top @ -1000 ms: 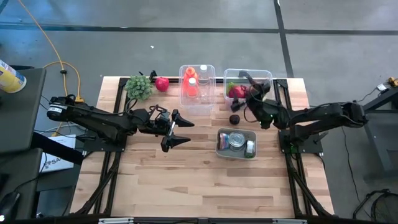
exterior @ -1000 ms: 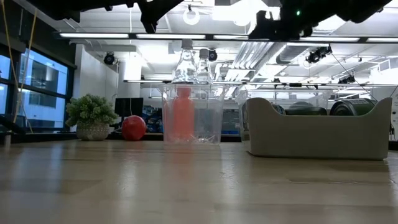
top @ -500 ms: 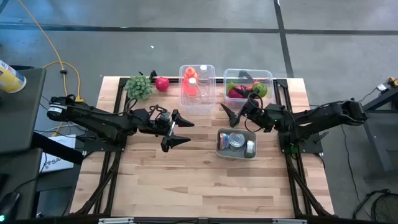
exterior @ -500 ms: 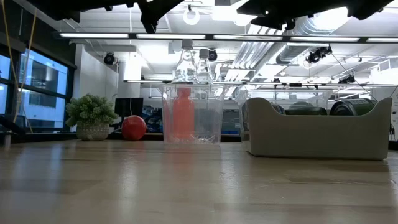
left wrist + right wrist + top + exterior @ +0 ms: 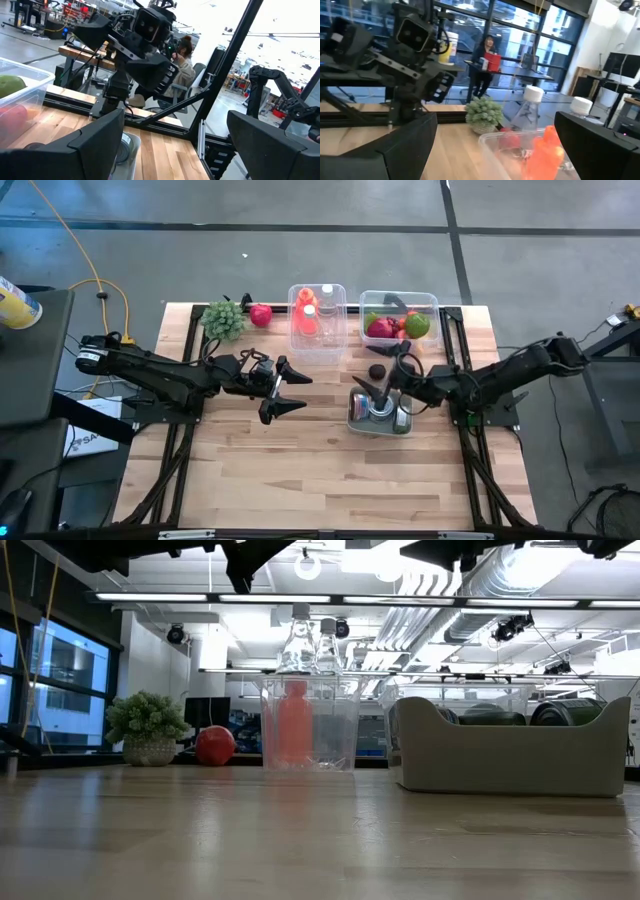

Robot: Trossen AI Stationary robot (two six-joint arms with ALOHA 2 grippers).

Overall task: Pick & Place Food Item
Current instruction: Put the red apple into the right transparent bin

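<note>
Broadly, left to right across the table as the overhead camera has it:

Left gripper (image 5: pixel 284 388): hangs over the bare wood left of centre, fingers spread wide, nothing between them; it looks to be waiting.

Plant (image 5: pixel 224 319) and red fruit (image 5: pixel 261 314): at the far edge, just beside each other, untouched.

Bottle bin (image 5: pixel 318 323): clear tub at the far edge holding an orange bottle and two clear ones.

Dark food item (image 5: pixel 377 371): small round piece lying loose on the wood between the food bin and the grey tray; probably the thing to be moved, though I cannot tell for sure.

Right gripper (image 5: pixel 378 385): over the far side of the grey tray (image 5: pixel 352 413), fingers spread, carrying nothing, close to the dark item.

Food bin (image 5: pixel 398 302): clear tub with red and green pieces inside.

Progress: no grasp made yet; approach, pick-up and placing all appear left to do.
</note>
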